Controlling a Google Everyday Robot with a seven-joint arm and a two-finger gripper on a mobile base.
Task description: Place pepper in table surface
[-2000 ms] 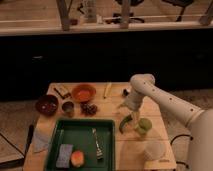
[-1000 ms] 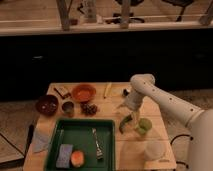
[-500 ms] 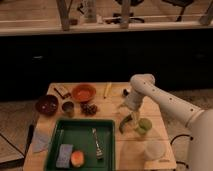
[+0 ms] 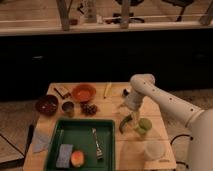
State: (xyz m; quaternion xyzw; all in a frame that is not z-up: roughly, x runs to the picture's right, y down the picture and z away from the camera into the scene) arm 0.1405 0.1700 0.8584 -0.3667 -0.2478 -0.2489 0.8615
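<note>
Where the pepper (image 4: 125, 123) is — end effector (image 4: 130, 108) hangs above.

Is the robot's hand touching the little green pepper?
Cannot tell. In the camera view the gripper is just above the pepper, left of the green cup; no clear gap or contact shows between them.

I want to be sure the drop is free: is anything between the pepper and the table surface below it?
Nothing visible does. The pepper is just below the gripper, over bare table surface, in the gap between the green tray and the light-green cup. Whether it already touches the wood cannot be told.
</note>
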